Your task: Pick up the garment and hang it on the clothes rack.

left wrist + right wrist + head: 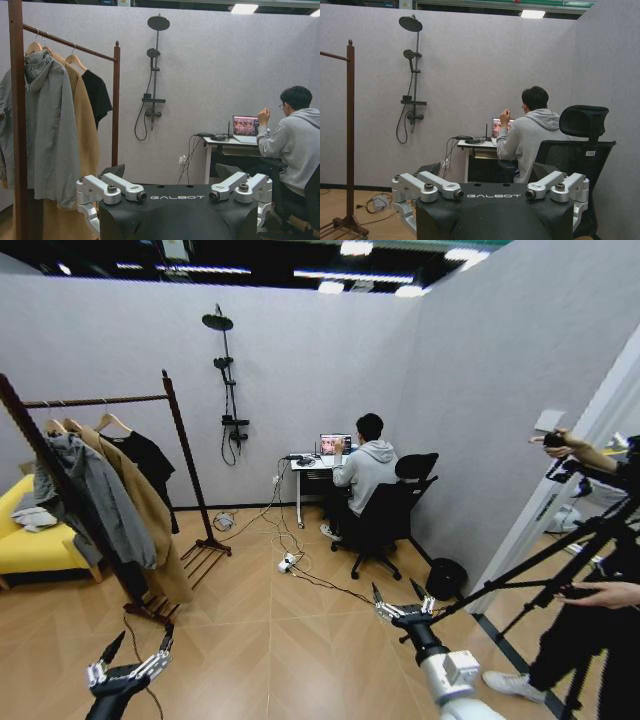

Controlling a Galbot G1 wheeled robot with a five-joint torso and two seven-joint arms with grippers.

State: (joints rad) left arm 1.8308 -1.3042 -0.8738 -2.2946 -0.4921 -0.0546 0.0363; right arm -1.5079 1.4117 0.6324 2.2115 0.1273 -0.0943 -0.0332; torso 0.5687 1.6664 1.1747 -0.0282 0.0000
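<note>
The rack (185,455) stands at the far left of the room, its rail running between two posts and its slatted shelf low on the wooden floor (260,630). Three pieces hang from the rail on hangers. The garment (148,458), a black short-sleeved top, hangs farthest along the rail, next to the far post. Beside it on the near side hangs a tan coat (150,515), and nearest hangs a grey jacket (95,502), overlapping the coat. In the left wrist view the same row shows: jacket (47,135) in front, coat (85,125) behind it, the top (97,95) at the end by the post (116,102).

The left gripper (135,650) hovers low at the near left, over the floor in front of the rack's base, well apart from the clothes. Its fingers (110,648) are spread wide and hold nothing. The right gripper (400,592) hovers at the near right over the floor, fingers also splayed and empty.

A yellow sofa (30,545) sits behind the rack at the far left. A shower fitting (228,380) is fixed to the far wall. A tripod (560,560) stands at the right.
</note>
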